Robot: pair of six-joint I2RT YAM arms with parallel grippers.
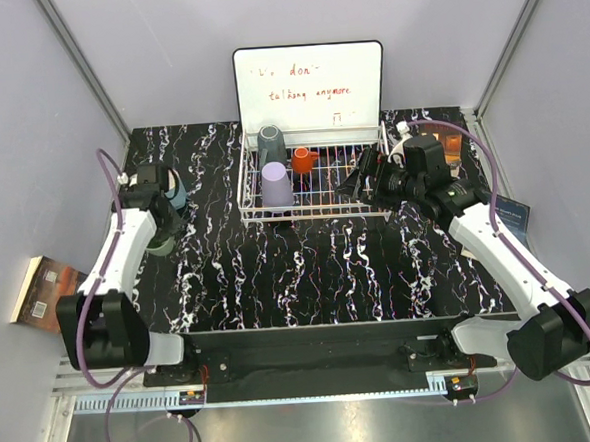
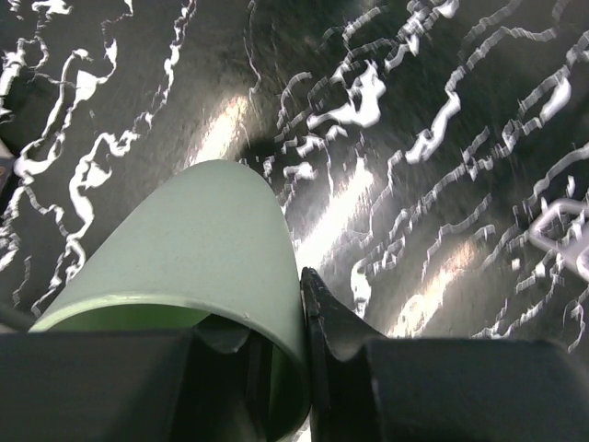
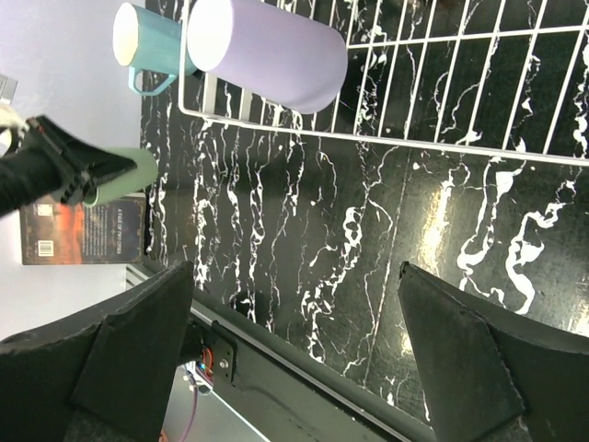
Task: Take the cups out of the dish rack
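My left gripper [image 2: 276, 341] pinches the pale green cup [image 2: 193, 239] by its wall at the marbled table's [image 1: 308, 270] left, near the light blue mug [image 3: 152, 41]. The lilac cup [image 1: 277, 185], dark grey cup [image 1: 271, 142] and orange cup [image 1: 303, 160] sit in the dish rack [image 1: 315, 215]. My right gripper [image 3: 294, 276] gapes wide at the rack's right end.
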